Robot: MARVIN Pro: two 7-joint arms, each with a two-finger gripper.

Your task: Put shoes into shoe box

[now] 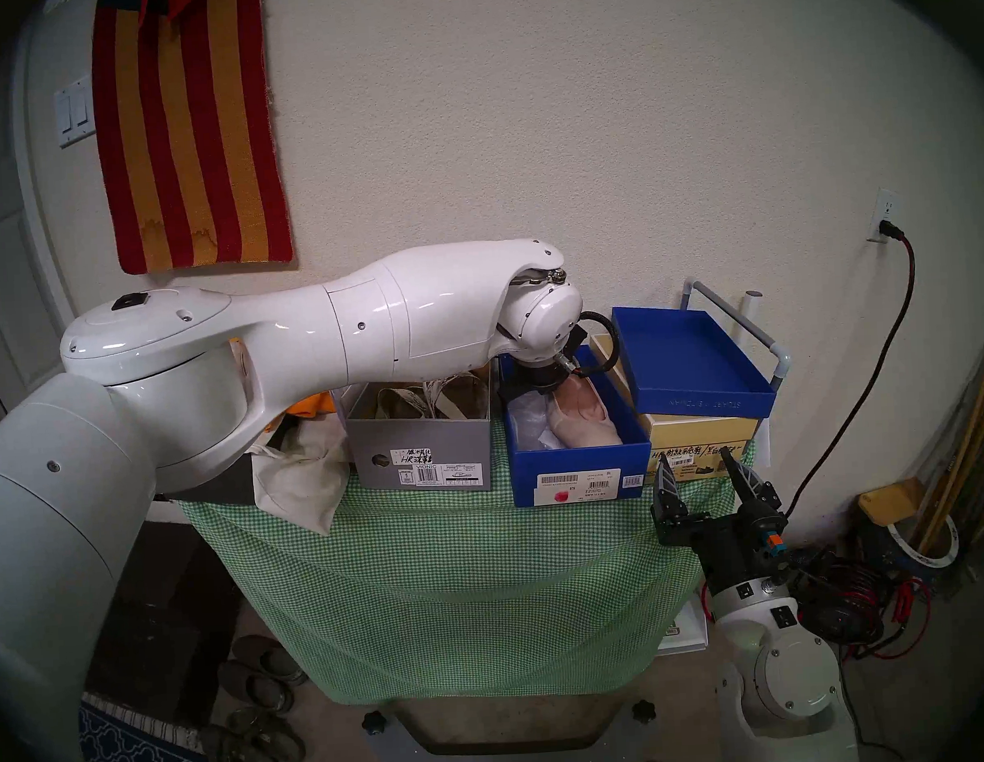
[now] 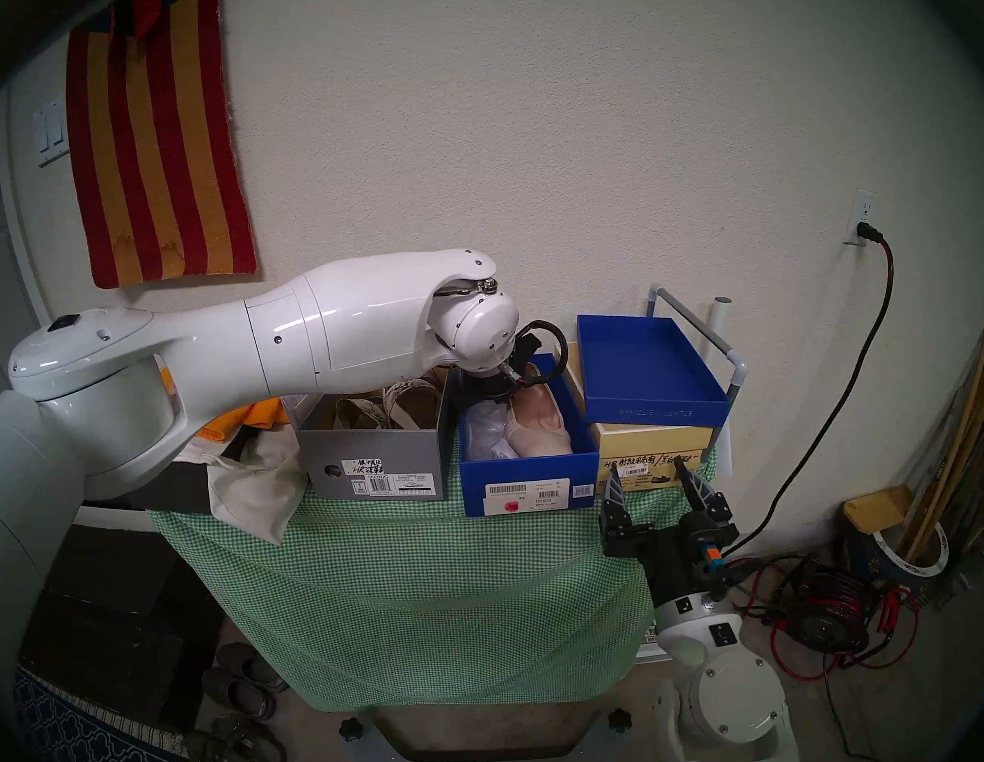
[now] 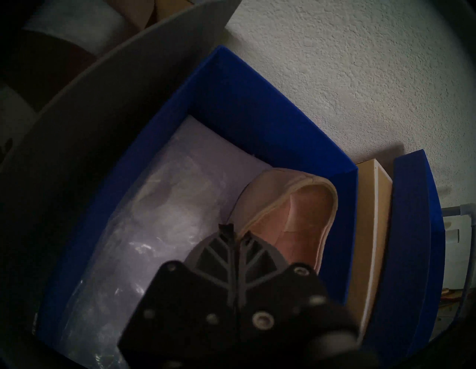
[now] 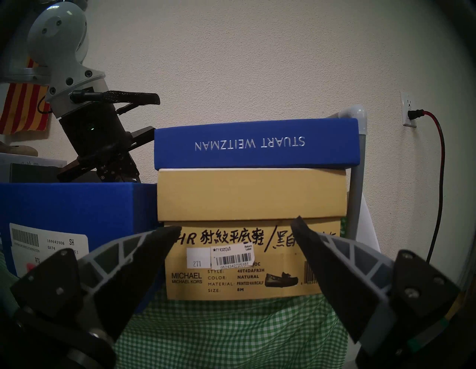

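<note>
The deep blue shoe box (image 1: pixel 579 467) stands open on the green checked table. A beige ballet flat (image 1: pixel 584 418) with a pink insole lies inside it along the right wall, on crinkled clear plastic (image 3: pixel 164 206). My left gripper (image 3: pixel 236 232) reaches down into the box from above. It is shut, with the shoe's (image 3: pixel 291 214) pale rim pinched at its tips. I see only this one shoe of the pair. My right gripper (image 1: pixel 696 463) hovers open and empty at the table's front right corner, in front of a tan box (image 4: pixel 251 195).
A grey VIONIC box (image 1: pixel 419 449) with strappy sandals stands left of the blue box. On the right a shallow blue lid (image 1: pixel 699 361) rests on the tan box (image 1: pixel 703 435). A cloth bag (image 1: pixel 295 473) lies at the left, and dark slippers (image 1: pixel 261 685) are on the floor.
</note>
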